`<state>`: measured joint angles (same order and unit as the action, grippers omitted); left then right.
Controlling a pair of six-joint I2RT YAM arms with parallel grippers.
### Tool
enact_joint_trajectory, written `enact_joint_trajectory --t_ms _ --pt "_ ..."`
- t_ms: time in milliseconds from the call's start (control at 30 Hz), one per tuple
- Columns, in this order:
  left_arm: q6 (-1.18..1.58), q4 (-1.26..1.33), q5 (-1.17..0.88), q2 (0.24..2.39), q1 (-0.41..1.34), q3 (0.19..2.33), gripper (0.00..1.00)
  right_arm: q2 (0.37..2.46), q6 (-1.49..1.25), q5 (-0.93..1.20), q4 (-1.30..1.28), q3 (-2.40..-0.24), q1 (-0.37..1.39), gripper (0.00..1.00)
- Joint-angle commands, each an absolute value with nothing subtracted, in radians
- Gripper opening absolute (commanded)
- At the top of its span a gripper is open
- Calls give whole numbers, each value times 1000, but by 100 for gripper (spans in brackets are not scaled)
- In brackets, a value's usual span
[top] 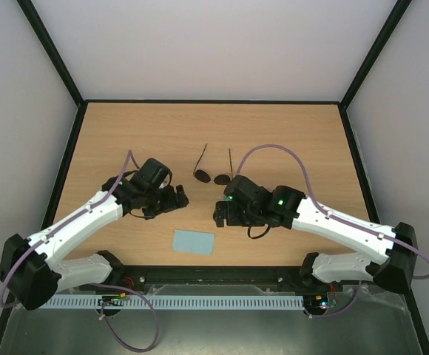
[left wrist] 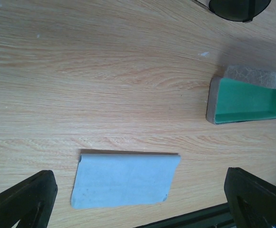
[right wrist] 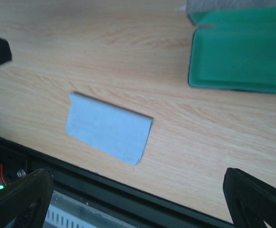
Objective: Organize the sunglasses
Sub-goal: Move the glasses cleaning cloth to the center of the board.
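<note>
Sunglasses (top: 212, 177) are lying open on the table (top: 303, 140), lenses toward the arms and both temple arms pointing away to the far edge. They are sitting just beyond the two grippers and touching neither. Left gripper (top: 176, 197) is hovering with its fingers spread wide and nothing between them. Right gripper (top: 222, 211) is doing the same, fingers wide apart and empty. Under the right wrist the grey case (right wrist: 242, 52) is sitting open with its green lining showing. The light blue cloth (top: 194, 242) is lying flat near the front edge, apart from the case. In the left wrist view the pair is only just peeking in at the top right corner, beyond the case.

By the look of it, the step in hand is the pick-up, with nothing gripped yet. Doing it well is going to mean closing on the frame rather than the lenses. The bridge or a hinge corner is looking like the safest bite, since the wire is thin and likely to skid on the wood. The temple arms are splayed, so they are probably needing folding before the pair fits the case. One gripper pinning while the other sweeps an arm inward seems the way. The approach is wanting to be low and slow, steering well wide of the cloth
</note>
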<state>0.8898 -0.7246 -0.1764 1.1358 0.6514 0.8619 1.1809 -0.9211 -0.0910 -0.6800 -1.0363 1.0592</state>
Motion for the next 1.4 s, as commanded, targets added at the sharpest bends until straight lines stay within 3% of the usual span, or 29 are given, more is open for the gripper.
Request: enact_joint_trajectory --t_ms 0,167,400,800,1133,1367 --pt "850 -786 -206 1172 643 887 99 1220 -900 21 -713 -1006 1054 99" --pt "840 -759 -189 1102 646 778 99 1221 -881 69 -484 -818 1054 96" --pt "847 -718 -205 900 646 598 99 1153 -980 72 -240 -576 1058 69" --pt "795 -702 -174 788 647 578 99 1380 -1086 -72 -246 -744 1099 52" --pt "715 -760 -203 725 646 581 99 1659 -1221 -222 -457 -963 1296 39" --pt "708 -761 -245 688 646 571 99 1716 -1352 -266 -512 -1049 1367 35"
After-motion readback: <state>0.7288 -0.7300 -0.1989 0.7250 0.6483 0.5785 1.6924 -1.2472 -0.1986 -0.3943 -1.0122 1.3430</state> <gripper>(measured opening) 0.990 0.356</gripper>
